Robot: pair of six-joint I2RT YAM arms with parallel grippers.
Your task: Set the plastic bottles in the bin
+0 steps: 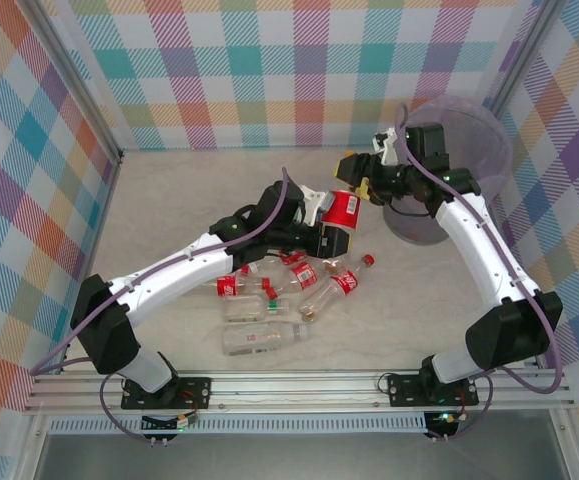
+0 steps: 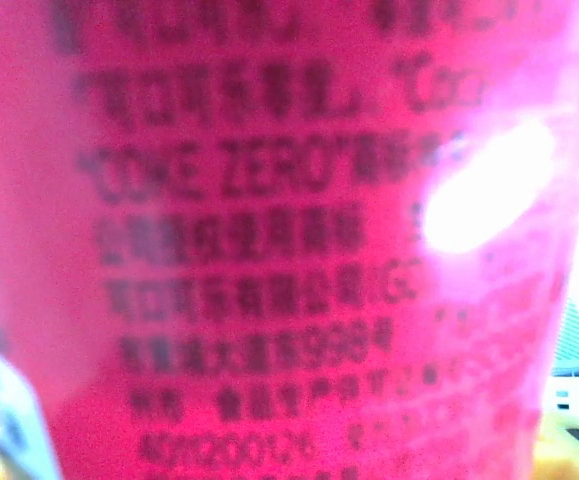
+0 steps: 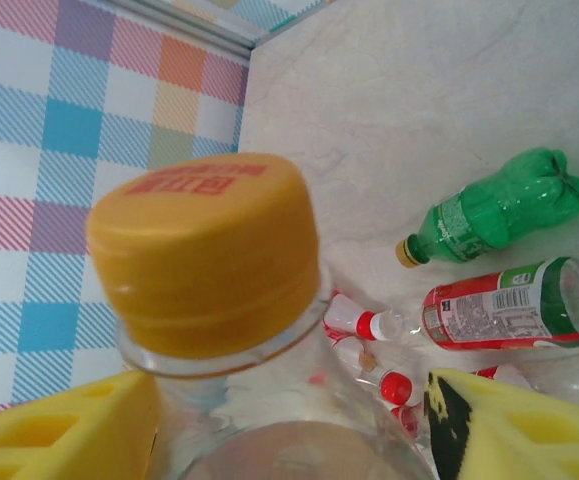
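One plastic bottle (image 1: pixel 344 208), clear with a red label and a yellow cap (image 3: pixel 209 240), hangs above the table between both arms. My left gripper (image 1: pixel 334 238) is shut on its labelled body, and the red label (image 2: pixel 289 240) sits right against the left wrist camera. My right gripper (image 1: pixel 359 177) has its yellow pads (image 3: pixel 59 430) still closing on either side of the clear shoulder under the cap. Several more bottles (image 1: pixel 269 295) lie in a heap on the table, among them a green one (image 3: pixel 499 205) and a red-labelled one (image 3: pixel 509 305). The bin (image 1: pixel 474 130), lined with a lilac bag, stands at the back right, just behind my right gripper.
Checked walls close off the left, back and right sides of the pale table (image 1: pixel 189 190). A clear bottle (image 1: pixel 261 338) lies nearest the front rail. Both arm bases are bolted at the near edge.
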